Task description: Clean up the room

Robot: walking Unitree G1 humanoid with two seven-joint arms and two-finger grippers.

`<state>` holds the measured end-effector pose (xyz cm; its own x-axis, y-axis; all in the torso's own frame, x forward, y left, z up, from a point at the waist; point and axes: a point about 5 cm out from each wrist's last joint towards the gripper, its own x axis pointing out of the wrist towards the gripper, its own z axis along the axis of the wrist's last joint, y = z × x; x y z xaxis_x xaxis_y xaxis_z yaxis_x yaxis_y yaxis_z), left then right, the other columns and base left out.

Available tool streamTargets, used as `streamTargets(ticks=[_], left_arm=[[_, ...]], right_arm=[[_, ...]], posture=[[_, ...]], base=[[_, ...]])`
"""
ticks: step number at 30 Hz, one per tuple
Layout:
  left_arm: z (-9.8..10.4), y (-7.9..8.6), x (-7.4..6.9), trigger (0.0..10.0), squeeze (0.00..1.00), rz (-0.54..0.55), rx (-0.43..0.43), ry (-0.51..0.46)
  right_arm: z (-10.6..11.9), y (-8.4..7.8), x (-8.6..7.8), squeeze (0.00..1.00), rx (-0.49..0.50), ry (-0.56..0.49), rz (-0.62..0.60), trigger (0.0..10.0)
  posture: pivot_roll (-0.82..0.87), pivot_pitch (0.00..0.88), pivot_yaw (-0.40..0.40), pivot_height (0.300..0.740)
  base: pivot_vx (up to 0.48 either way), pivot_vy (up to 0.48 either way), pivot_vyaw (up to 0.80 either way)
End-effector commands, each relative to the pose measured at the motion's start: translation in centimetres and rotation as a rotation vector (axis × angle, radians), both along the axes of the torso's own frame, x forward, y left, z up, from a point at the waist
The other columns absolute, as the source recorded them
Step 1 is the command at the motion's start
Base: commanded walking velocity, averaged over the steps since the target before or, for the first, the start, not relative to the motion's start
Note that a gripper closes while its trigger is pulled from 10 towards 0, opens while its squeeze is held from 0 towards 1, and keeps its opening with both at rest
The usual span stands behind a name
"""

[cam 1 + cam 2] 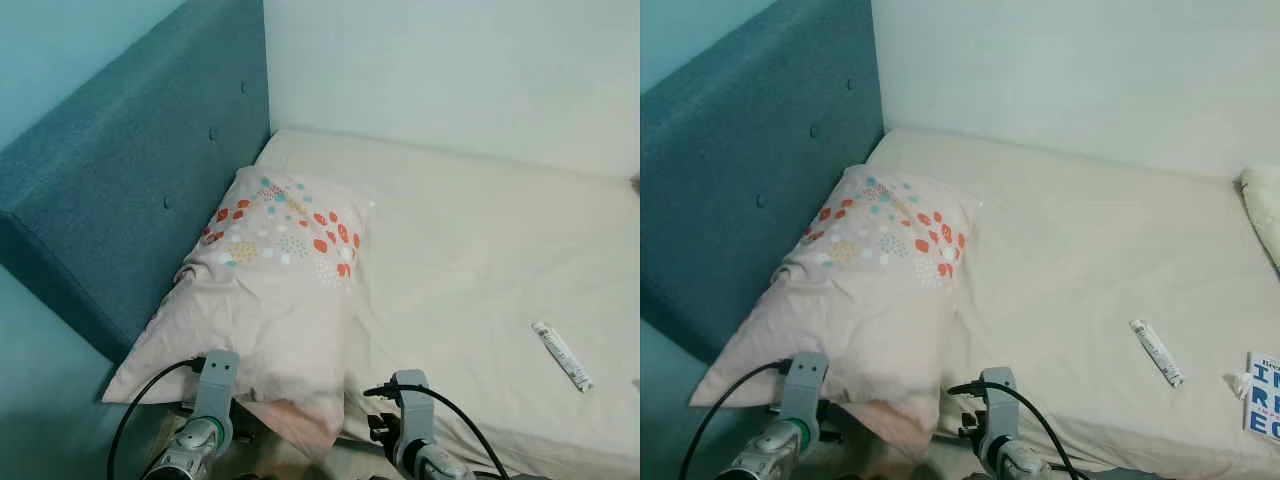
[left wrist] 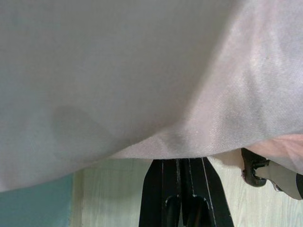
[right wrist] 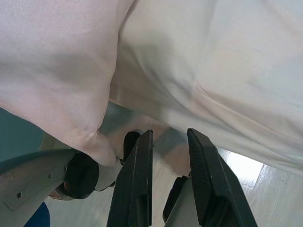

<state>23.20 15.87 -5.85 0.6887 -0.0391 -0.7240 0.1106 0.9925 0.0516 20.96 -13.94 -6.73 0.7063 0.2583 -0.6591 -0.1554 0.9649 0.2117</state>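
Teal padded headboard at my left, cream bed sheet ahead. Pillow lies along headboard, near corner overhanging mattress edge. Small tube on sheet, well apart at right; blue-lettered book further right. Left gripper under pillow corner, fingers pressed together, pinching nothing I can see. Right gripper beside it below bed edge, fingers slightly spread, empty. Risk: pushing up could slide pillow to floor or snag fabric.
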Motion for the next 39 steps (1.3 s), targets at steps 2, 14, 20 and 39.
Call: streamTargets(ticks=[2,14,20,39], left_arm=[[-0.29,-0.03,-0.38,10.0,0.0,-0.001,0.004,0.024],[-0.24,0.21,-0.35,10.0,0.0,0.006,0.001,0.019],[-0.19,0.18,-0.26,10.0,0.0,0.006,0.002,0.016],[-0.21,0.08,-0.27,10.0,0.0,0.0,0.005,0.018]], right_arm=[[-0.23,-0.26,-0.34,0.0,-0.008,0.017,-0.004,10.0],[-0.2,-0.56,-0.32,0.0,0.0,0.017,-0.003,10.0],[-0.14,-0.21,-0.12,0.0,-0.009,0.019,0.002,10.0],[-0.17,-0.45,-0.21,0.0,0.016,0.027,-0.003,10.0]], posture=[[0.07,0.024,0.047,0.74],[0.07,0.021,0.043,0.74],[0.07,0.019,0.042,0.74],[0.07,0.0,0.038,0.74]], base=[[0.0,0.0,0.0],[0.0,0.0,0.0],[0.0,0.0,0.0],[0.0,0.0,0.0]])
